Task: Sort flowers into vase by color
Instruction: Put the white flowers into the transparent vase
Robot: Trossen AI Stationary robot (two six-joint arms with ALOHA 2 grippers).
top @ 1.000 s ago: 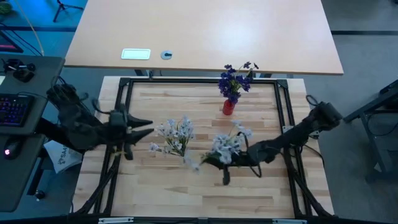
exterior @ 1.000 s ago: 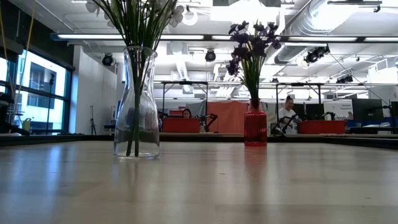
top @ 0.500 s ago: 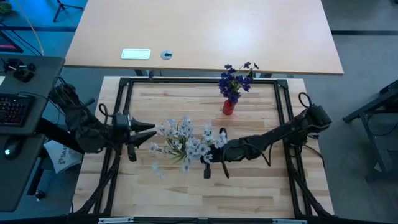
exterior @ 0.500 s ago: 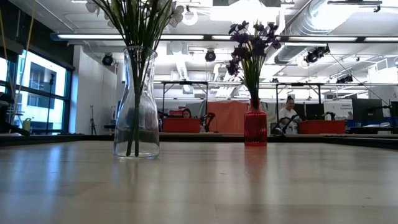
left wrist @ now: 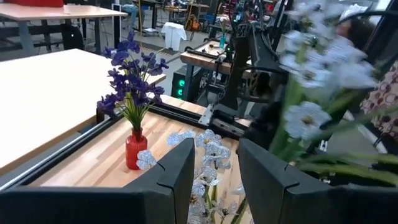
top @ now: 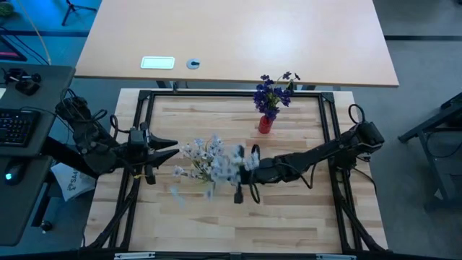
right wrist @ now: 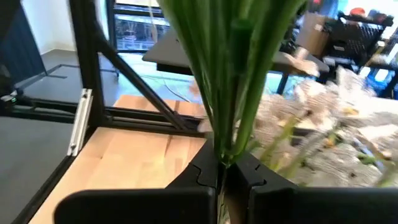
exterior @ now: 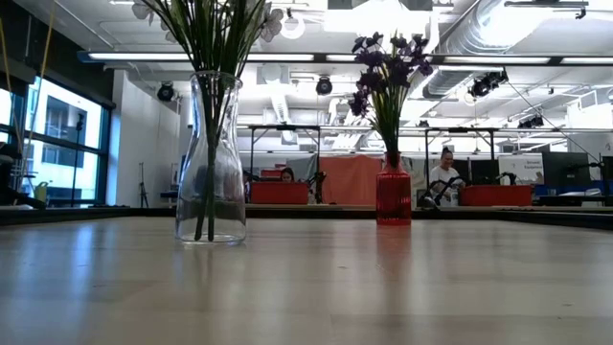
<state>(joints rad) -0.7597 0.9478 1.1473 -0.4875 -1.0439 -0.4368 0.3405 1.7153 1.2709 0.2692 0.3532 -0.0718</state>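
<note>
- The right gripper reaches high above the middle of the wooden table; in the right wrist view its fingers are clamped tight on a bundle of green stems
- That held pale sprig has its white-bluish blossoms just beside, perhaps touching, the pale flowers already standing in the clear glass vase
- Whether the held stems are over the mouth of the glass vase cannot be told
- In the low view the glass vase stands upright on the table left of centre, green stems inside it
- The red vase stands near the far edge of the table, well apart from the glass one, upright, with the dark purple-blue flowers rising from it; it shows likewise in the low view and the left wrist view
- The left gripper hovers at the table's left side, near the pale flowers, its fingers parted and holding nothing
- Beyond the table, a person sits in the room behind, among red bins
</note>
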